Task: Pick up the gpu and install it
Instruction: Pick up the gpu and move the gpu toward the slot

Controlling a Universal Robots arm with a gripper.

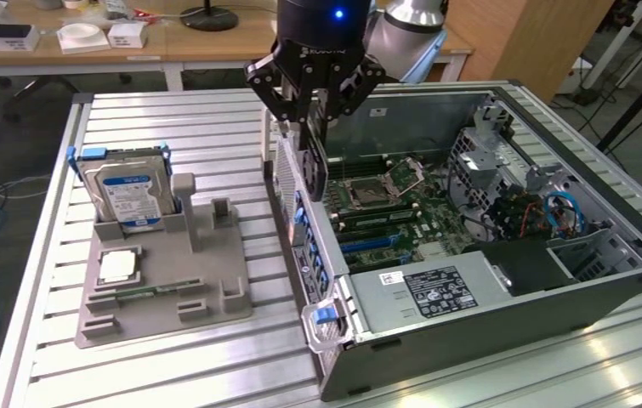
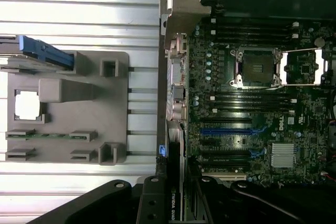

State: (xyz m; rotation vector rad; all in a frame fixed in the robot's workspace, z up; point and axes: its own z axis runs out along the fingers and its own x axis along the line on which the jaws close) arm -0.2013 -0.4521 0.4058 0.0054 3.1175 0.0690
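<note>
The gpu (image 1: pixel 314 166) is a thin black card with a silvery bracket, and it hangs edge-down from my gripper (image 1: pixel 313 115), which is shut on its top edge. It hovers over the rear wall of the open computer case (image 1: pixel 593 297), above the motherboard (image 1: pixel 394 212). In the wrist view the card (image 2: pixel 176 205) runs out from between the fingers (image 2: pixel 152 203), with white lettering on its edge. It lies over the case's rear panel (image 2: pixel 176 93). The blue expansion slot (image 2: pixel 228 129) is a little inboard of the card and has nothing in it.
A grey holder (image 1: pixel 161 289) on the slatted metal table (image 1: pixel 127 119) carries a hard drive (image 1: pixel 127 191), a square processor chip (image 1: pixel 117 267) and a memory stick (image 1: pixel 144 293). A power supply (image 1: pixel 440 293) and cables (image 1: pixel 559 212) crowd the case's near end. Desks stand behind.
</note>
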